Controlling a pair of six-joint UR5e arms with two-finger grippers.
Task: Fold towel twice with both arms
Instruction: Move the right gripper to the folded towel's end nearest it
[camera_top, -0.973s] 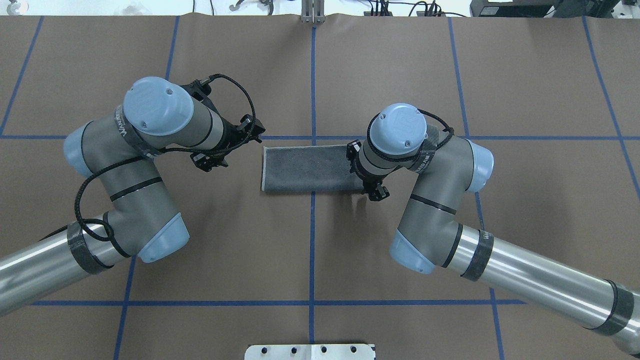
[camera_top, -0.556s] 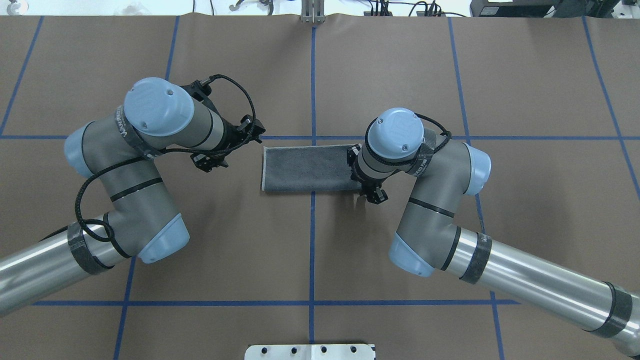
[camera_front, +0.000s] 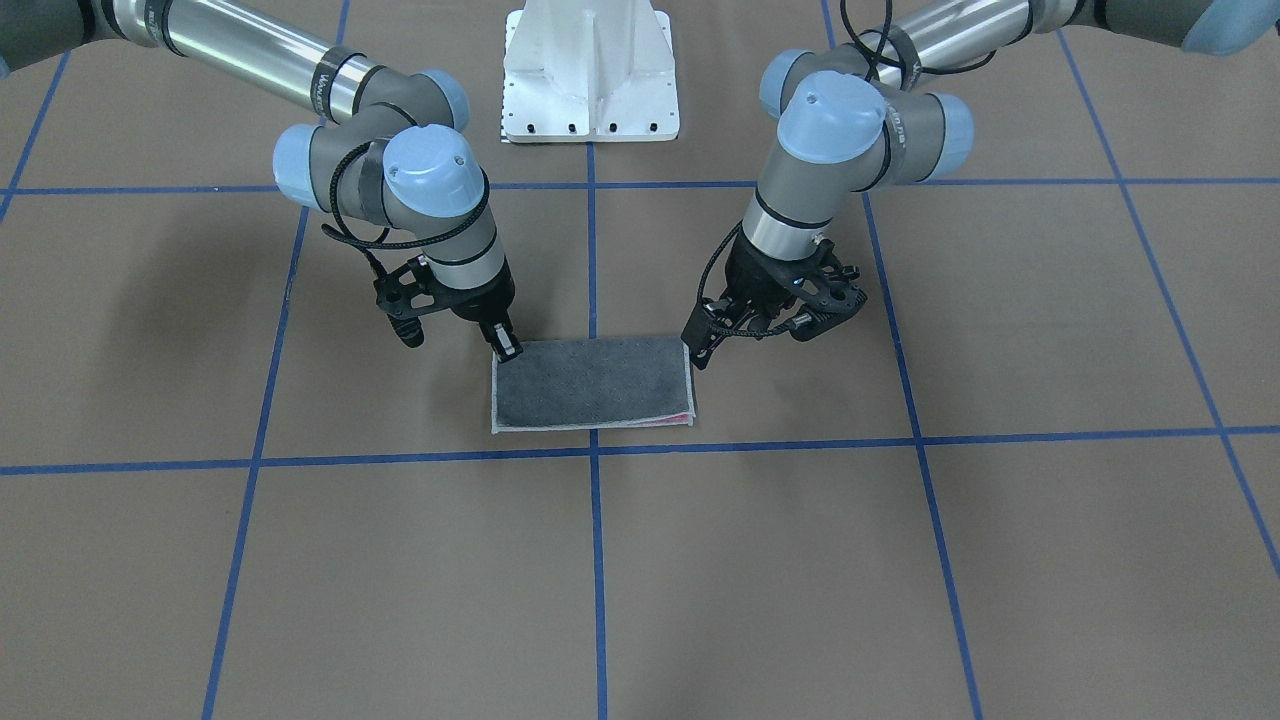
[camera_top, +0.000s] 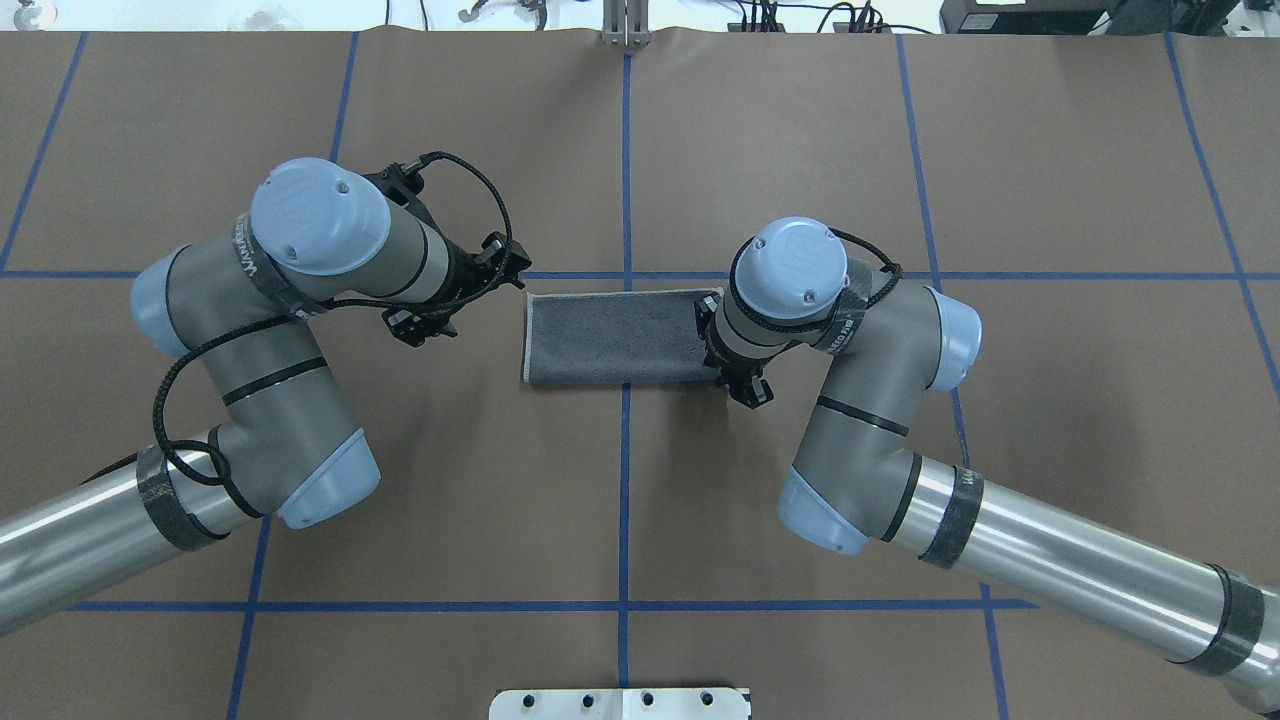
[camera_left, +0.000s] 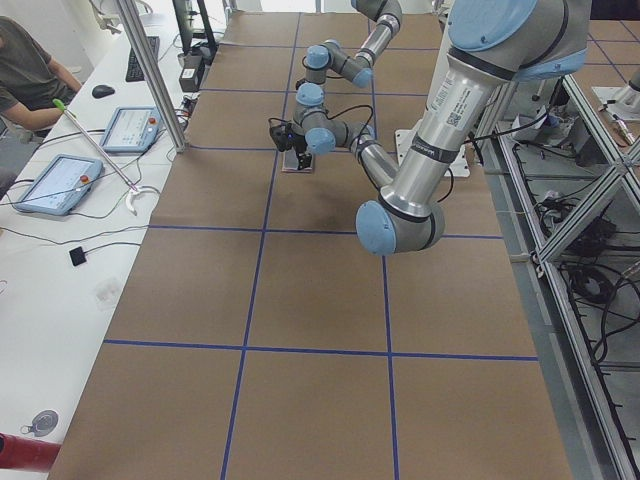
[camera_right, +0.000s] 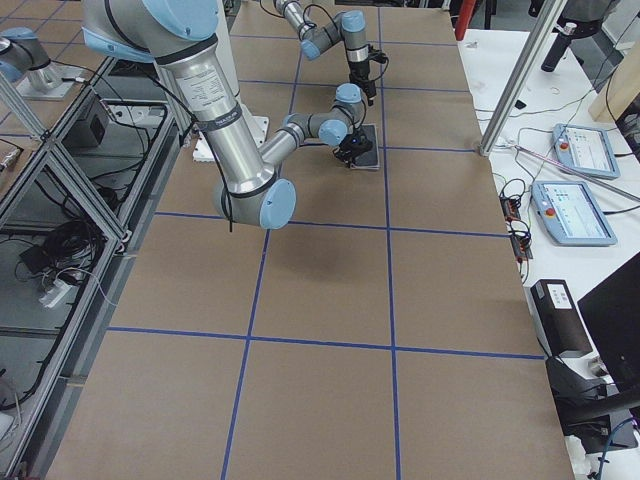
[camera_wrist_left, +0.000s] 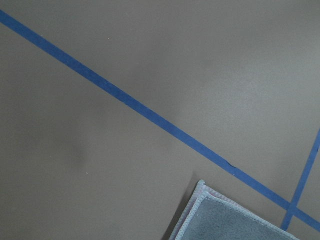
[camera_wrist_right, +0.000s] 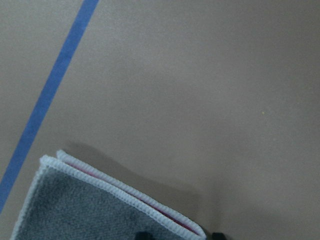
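Observation:
The towel lies flat mid-table as a narrow rectangle, folded, dark grey face up, also in the front view; a pink sliver shows at one edge. My right gripper is closing, low at the towel's right near corner. In the right wrist view the layered corner sits between the two fingertips at the bottom edge. My left gripper is open and holds nothing, just off the towel's left far corner. The left wrist view shows that corner but no fingers.
Blue tape lines cross the brown table cover. The white pedestal base stands at the robot's side. A person sits at a side bench with tablets beyond the table's far edge.
My right gripper has closed further at the towel's right end. The left arm has barely moved. The towel lies as before.

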